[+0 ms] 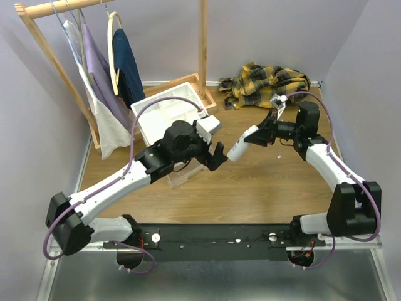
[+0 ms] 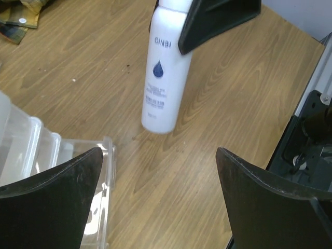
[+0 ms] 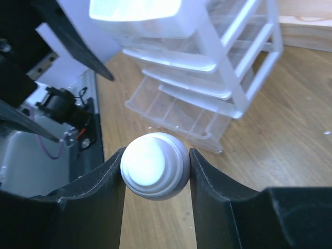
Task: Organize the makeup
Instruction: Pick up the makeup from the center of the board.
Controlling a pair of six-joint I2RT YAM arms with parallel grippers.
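From the top camera, the right gripper (image 1: 258, 134) pinched the capped end of a white bottle (image 1: 239, 149). It carried the bottle slantwise over the middle of the tabletop (image 1: 250, 188), toward the left gripper (image 1: 217, 157), whose fingers stood spread wide and held nothing. A clear drawer (image 1: 183, 177) lay pulled out just beside the left gripper, in front of the white drawer unit (image 1: 164, 113).

In the left wrist view the bottle hung ahead of the spread fingers (image 2: 54, 202), its base high over the wood near the drawer's corner. It did not touch the wood.

In the right wrist view both fingers (image 3: 98, 199) pressed the sides of the rounded cap. That hold looked slight: the smooth cap could slip or swivel, and the bottle might drop and roll. A careless handover might also knock the two grippers together.

The surface was wood-grain board with a few specks. Pale lilac walls (image 1: 282, 31) enclosed it. A wooden clothes rack (image 1: 56, 56) stood at the far left corner, and a yellow plaid cloth (image 1: 269, 84) lay by the far edge.
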